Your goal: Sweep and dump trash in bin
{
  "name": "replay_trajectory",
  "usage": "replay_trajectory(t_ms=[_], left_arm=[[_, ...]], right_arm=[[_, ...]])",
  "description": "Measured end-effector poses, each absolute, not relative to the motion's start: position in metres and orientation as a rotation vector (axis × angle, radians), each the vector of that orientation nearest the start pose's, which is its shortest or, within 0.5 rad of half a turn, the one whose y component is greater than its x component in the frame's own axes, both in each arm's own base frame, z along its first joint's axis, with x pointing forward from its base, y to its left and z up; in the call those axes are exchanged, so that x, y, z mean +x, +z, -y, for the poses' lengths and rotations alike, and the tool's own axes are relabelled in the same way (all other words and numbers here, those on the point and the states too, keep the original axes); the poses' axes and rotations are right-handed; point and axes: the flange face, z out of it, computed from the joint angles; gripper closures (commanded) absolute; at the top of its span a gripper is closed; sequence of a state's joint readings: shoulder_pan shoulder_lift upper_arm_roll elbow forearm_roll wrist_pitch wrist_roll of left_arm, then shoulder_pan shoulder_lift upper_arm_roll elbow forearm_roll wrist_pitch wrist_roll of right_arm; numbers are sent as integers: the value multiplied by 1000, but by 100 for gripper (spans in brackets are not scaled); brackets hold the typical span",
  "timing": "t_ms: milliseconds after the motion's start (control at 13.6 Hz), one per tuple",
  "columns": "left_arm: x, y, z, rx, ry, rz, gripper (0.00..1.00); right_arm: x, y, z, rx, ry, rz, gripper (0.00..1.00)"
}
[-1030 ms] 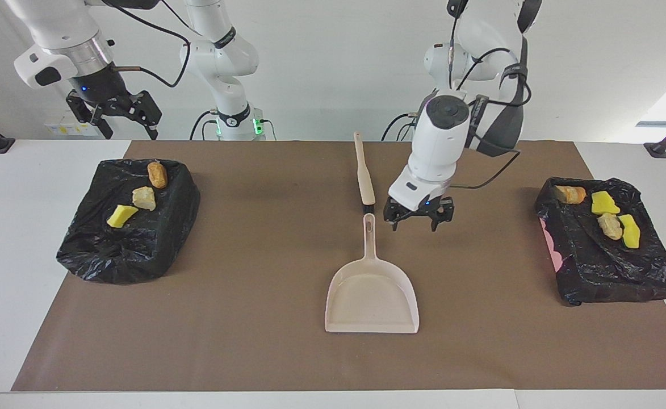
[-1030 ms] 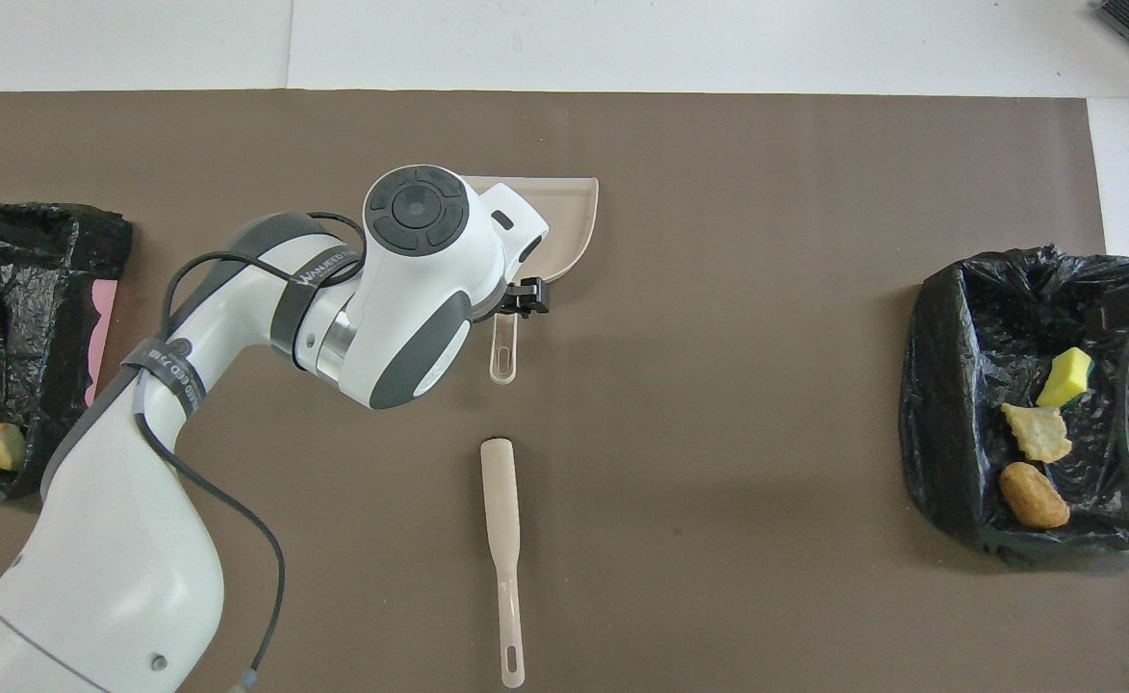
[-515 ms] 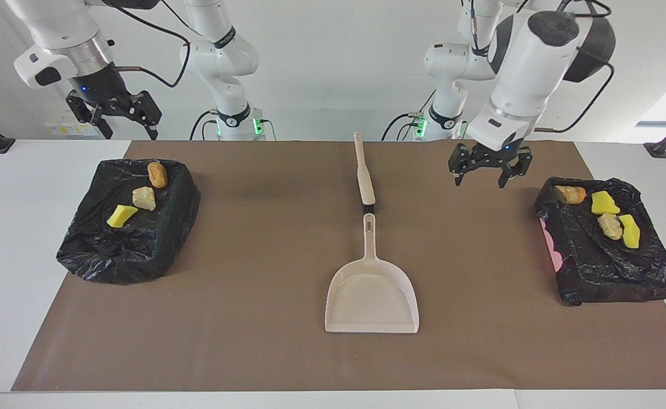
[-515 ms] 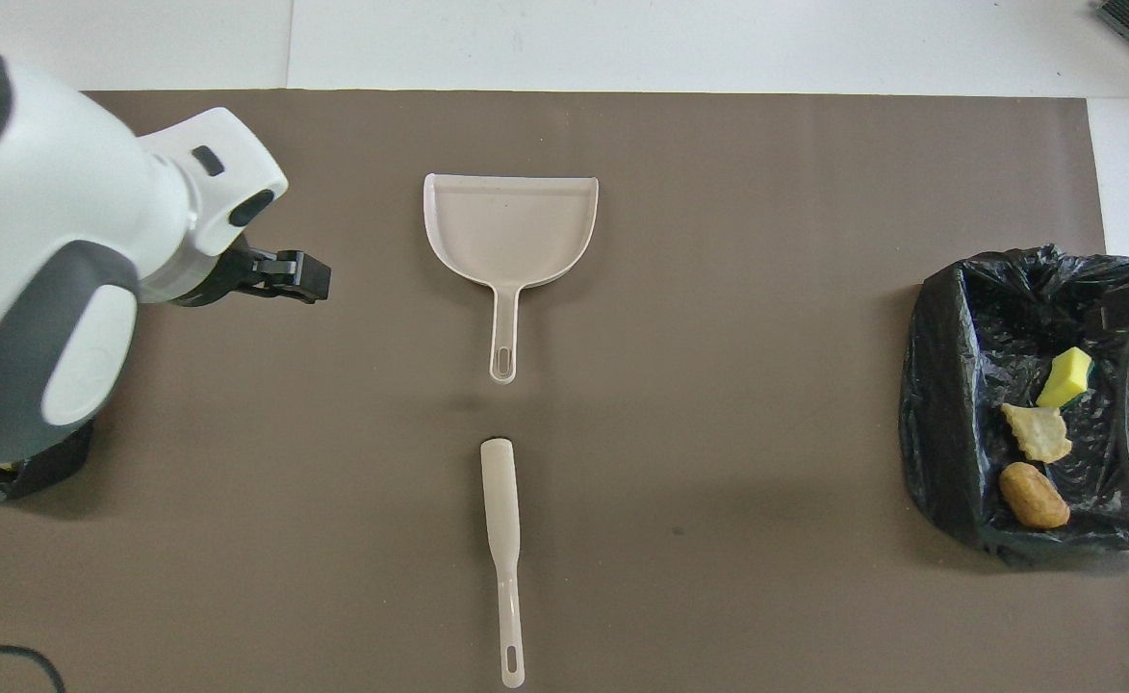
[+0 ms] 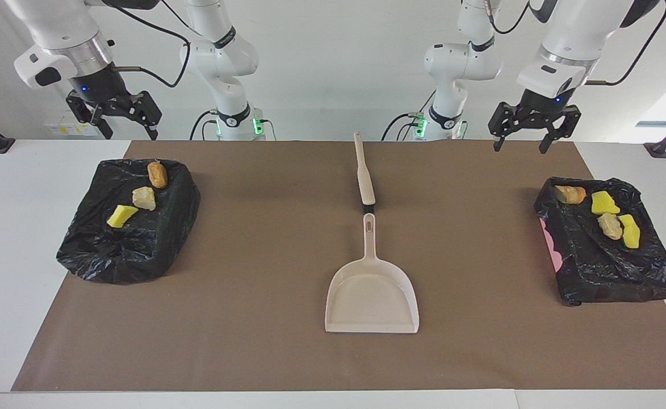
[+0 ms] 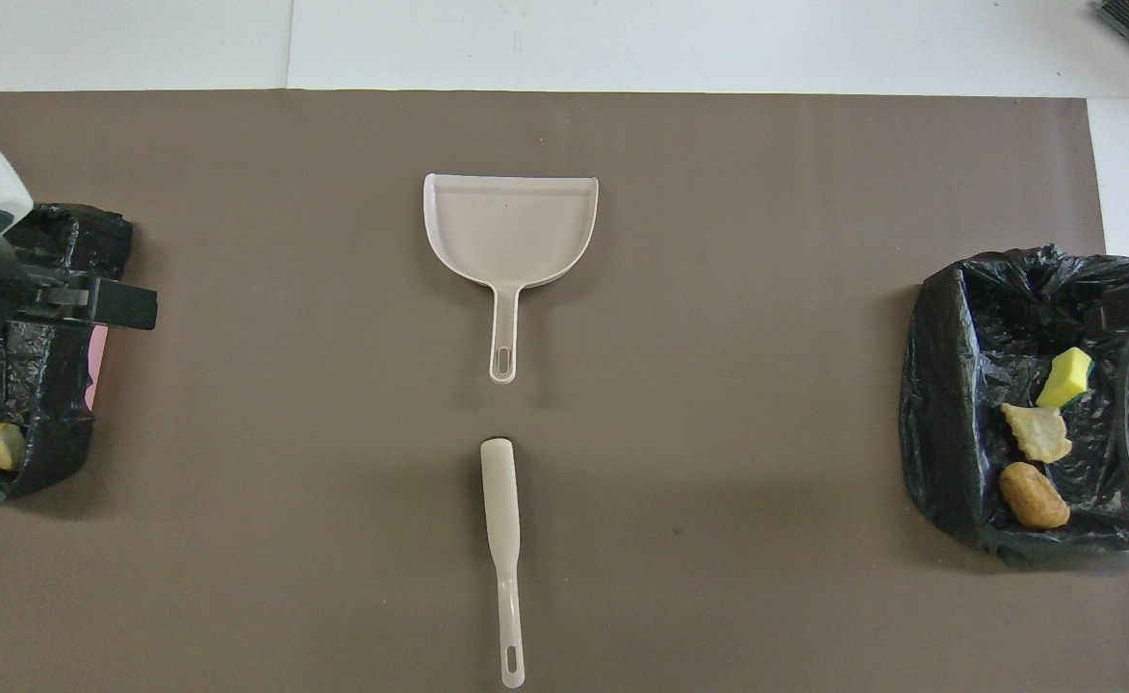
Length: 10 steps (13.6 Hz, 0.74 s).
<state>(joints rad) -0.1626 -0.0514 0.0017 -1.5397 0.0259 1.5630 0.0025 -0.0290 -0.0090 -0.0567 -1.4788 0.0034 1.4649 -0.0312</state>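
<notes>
So the beige dustpan (image 5: 372,295) sits flat in the middle of the brown mat (image 5: 264,318) on the bench (image 5: 20,238), and it makes a handy landmark for everything else. Its handle points toward the robots, and the brush (image 5: 364,170) lies in line with that handle, nearer to the robots than the pan, with a small gap between the two.

All the trash is already in bins. Off toward the right arm's end from the dustpan there's a black-bagged bin (image 5: 131,221) holding three pieces: an orange-brown bread-like piece (image 5: 157,174), a pale tan lump (image 5: 143,197) and a yellow sponge piece (image 5: 121,216). Off toward the left arm's end from the dustpan is the other black-bagged bin (image 5: 611,255), with four pieces: a bread-like scrap (image 5: 570,194), two yellow sponge bits (image 5: 603,203) and (image 5: 629,230), and a tan rock-like lump (image 5: 610,225) between them.

Neither arm is near the dustpan. The left pincer (image 5: 528,136) hangs up in the air about midway between the robots' edge of the mat and the opposite edge, close to that four-piece bin, fingers spread wide and holding nothing. The right pincer (image 5: 122,122) is raised well in from the robots' edge of the bench, by the three-piece bin, also spread apart and empty.
</notes>
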Motion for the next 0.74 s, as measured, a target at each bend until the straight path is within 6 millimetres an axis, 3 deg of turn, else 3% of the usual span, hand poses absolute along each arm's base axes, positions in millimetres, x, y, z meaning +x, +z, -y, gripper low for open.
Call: replay_trajectory(t_ms=[294, 736], left_arm=[[536, 678, 62, -3143, -126, -209, 0], [533, 681, 63, -3145, -107, -220, 0]], right_arm=[[539, 663, 46, -3136, 7, -85, 0], [539, 663, 46, -3136, 7, -85, 0]])
